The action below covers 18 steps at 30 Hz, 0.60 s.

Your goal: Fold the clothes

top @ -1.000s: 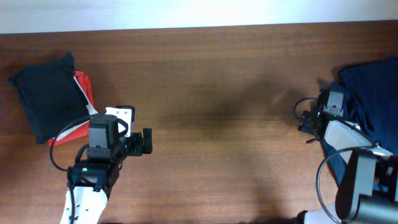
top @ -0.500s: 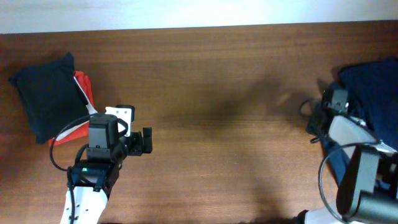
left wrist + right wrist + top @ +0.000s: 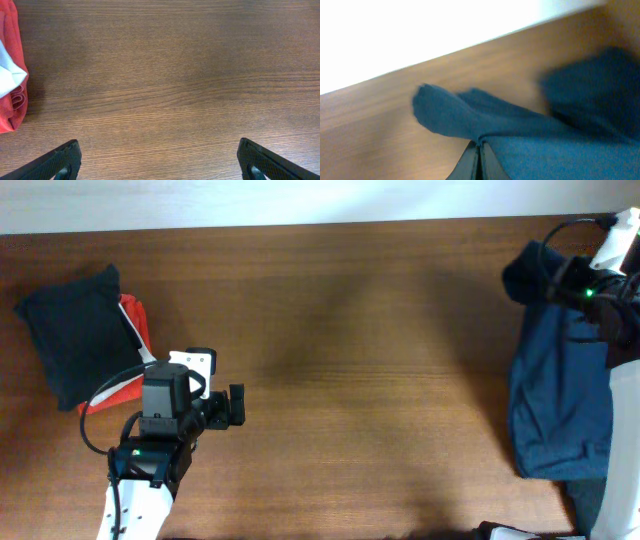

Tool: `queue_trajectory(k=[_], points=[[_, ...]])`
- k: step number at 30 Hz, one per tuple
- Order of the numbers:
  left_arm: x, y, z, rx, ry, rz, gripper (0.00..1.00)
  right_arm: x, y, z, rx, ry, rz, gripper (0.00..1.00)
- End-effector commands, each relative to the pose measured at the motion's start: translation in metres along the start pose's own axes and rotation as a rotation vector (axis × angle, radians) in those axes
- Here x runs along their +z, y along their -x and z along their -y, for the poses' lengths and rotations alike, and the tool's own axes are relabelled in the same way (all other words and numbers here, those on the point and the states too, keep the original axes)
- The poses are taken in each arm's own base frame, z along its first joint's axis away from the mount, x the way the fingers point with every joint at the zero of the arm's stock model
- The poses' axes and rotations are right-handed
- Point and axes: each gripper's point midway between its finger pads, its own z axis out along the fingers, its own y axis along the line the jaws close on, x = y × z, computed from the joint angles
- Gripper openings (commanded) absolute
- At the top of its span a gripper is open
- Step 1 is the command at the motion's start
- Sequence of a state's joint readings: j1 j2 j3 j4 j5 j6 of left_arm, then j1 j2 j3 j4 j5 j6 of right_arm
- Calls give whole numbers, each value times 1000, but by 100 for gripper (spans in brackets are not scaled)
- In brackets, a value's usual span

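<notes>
The clothes in play are a dark navy-blue garment [image 3: 560,400] at the table's right edge. It is lifted at its far end and drapes down toward the near side. My right gripper [image 3: 565,272] is raised near the far right corner, shut on a pinch of this fabric. In the right wrist view the fingers [image 3: 479,146] are pressed together on a fold of the blue cloth [image 3: 530,135]. My left gripper [image 3: 235,408] sits low at the left, open and holding nothing. Its fingertips [image 3: 65,160] stand wide apart over bare wood.
A folded dark garment [image 3: 72,330] lies at the far left on top of a red cloth [image 3: 135,325]. The red cloth [image 3: 10,90] also shows at the left edge of the left wrist view. The wooden table [image 3: 350,380] ends at a white wall.
My right gripper has shut on the navy garment and risen toward the far right corner, pulling the fabric up and stretching it out. The left arm has not moved.
</notes>
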<state>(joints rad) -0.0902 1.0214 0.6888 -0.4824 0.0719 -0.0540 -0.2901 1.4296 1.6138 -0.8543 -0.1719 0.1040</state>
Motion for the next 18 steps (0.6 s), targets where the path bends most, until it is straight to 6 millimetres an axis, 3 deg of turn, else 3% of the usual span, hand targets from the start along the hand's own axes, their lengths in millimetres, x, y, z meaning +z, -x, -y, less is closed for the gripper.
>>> queue_trajectory(k=[1, 5, 7, 8, 9, 10, 12, 14, 16, 18], points=[[-4, 10, 1, -15, -8, 23, 99, -39, 11, -112, -91, 510, 48, 4], [-4, 10, 1, -15, -8, 24, 99, -36, -1, -180, -200, 650, 43, 4], [-4, 11, 1, -15, -8, 30, 99, -22, -4, -213, -239, 689, 58, 4], [-4, 12, 1, -15, -8, 31, 99, -6, -10, -225, -238, 663, 44, 6], [-4, 12, 1, -15, -9, 31, 99, 21, -19, -225, -243, 576, 19, 72], [-4, 12, 1, -15, -9, 32, 99, 32, -23, -221, -242, 533, 2, 99], [-4, 11, 1, -15, -9, 30, 99, 58, -41, -196, -225, 388, -80, 99], [-4, 11, 1, -15, -9, 30, 99, 66, -57, -162, -212, 227, -152, 99], [-4, 13, 4, -15, -26, 35, 99, 66, -78, -124, -215, 72, -253, 99], [-5, 12, 24, -12, -142, 30, 99, 57, -102, -85, -207, -53, -380, 99]])
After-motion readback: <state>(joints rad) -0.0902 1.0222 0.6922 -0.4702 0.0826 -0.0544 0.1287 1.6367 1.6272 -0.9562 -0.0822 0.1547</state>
